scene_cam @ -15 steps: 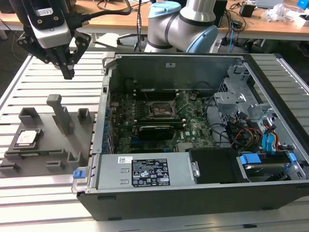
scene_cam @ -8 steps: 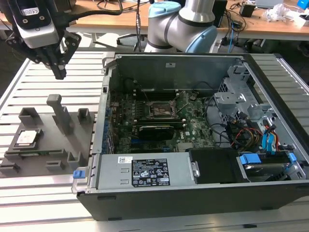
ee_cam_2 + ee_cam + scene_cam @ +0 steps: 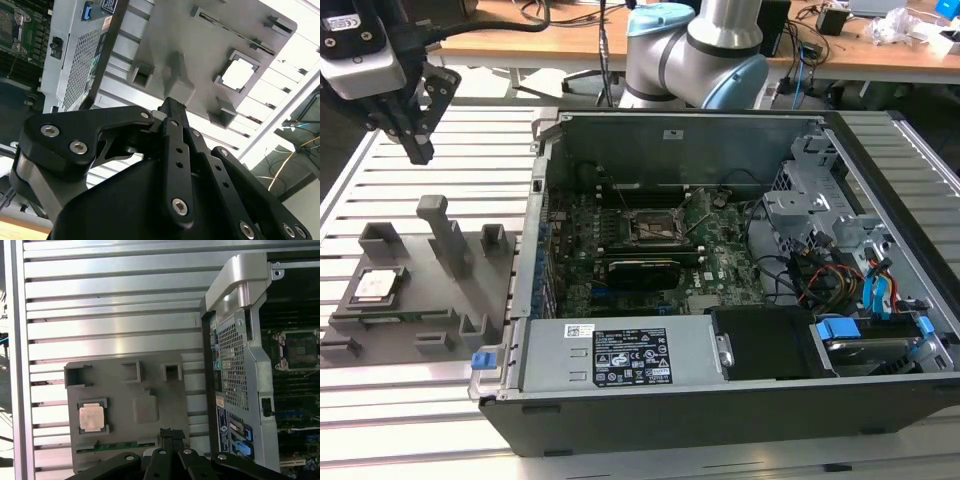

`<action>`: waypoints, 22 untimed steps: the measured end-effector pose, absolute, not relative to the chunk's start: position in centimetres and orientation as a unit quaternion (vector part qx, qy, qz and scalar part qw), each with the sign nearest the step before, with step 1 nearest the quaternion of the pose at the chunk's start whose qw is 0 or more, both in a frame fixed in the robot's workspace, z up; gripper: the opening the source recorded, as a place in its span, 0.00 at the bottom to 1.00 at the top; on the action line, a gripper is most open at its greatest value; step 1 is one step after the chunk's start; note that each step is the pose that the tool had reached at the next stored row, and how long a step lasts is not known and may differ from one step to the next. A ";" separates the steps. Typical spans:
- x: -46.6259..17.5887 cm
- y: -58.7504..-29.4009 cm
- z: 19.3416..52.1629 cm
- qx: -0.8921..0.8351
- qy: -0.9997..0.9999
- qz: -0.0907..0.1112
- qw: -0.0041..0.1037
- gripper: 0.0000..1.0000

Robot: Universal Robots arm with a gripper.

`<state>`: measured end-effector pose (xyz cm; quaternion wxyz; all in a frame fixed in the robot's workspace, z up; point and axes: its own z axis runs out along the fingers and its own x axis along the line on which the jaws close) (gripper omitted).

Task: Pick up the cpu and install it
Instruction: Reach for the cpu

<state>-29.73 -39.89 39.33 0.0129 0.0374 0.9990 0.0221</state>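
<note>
One gripper (image 3: 418, 140) hangs with its two black fingers (image 3: 172, 436) pressed together and nothing between them. The single cpu (image 3: 375, 287) lies well below the jaws, seated in a square pocket of the one grey fixture plate (image 3: 420, 305). One open computer case (image 3: 680, 125) sits off to the side of the jaws, and its one motherboard socket (image 3: 655, 228) is unfilled.

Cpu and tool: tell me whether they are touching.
Apart. The exterior view shows the tool hanging well clear of the grey fixture, where the cpu lies in its pocket.
</note>
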 end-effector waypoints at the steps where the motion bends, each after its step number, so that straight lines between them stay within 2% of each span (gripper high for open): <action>1: -30.0 -39.9 39.3 0.037 0.999 0.022 0.013 0.11; 22: -33.8 -39.9 39.3 0.037 0.999 0.022 0.013 0.11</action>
